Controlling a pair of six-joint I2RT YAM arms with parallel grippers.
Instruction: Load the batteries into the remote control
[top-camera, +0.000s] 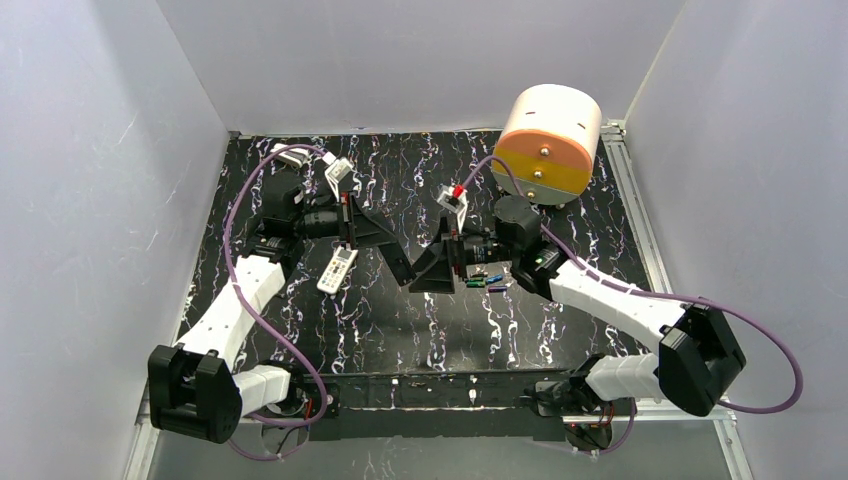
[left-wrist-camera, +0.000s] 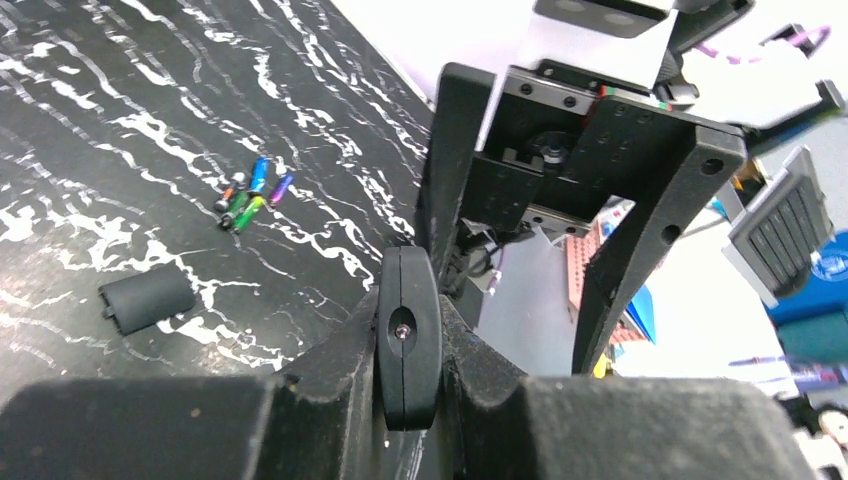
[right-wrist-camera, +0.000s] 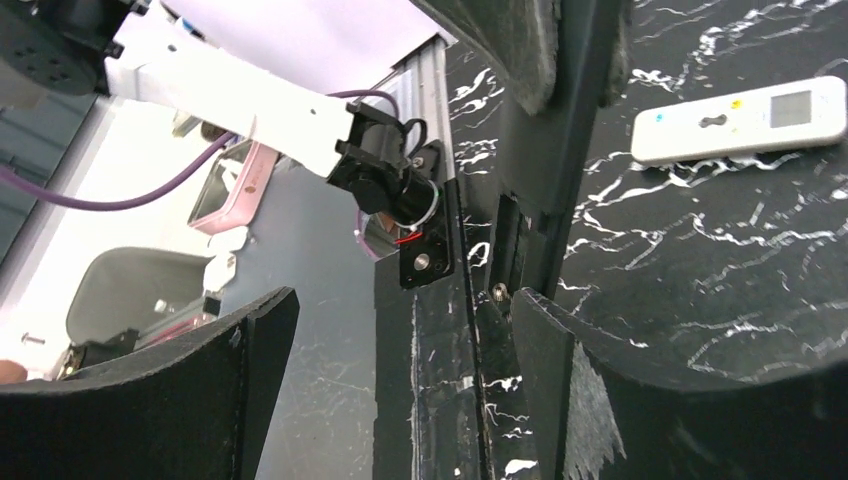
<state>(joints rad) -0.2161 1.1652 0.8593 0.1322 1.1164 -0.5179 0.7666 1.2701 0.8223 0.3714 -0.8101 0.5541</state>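
Observation:
The white remote control lies flat on the black marbled table, left of centre. The batteries, green, blue and purple, lie in a small cluster under my right wrist. My left gripper is shut on the rounded end of a long flat black remote control, held above the table. My right gripper faces it at close range. Its jaws stand wide open and grip nothing.
A dark grey battery cover lies on the table near the batteries. A large round white and orange drum stands at the back right corner. Grey walls enclose the table on three sides.

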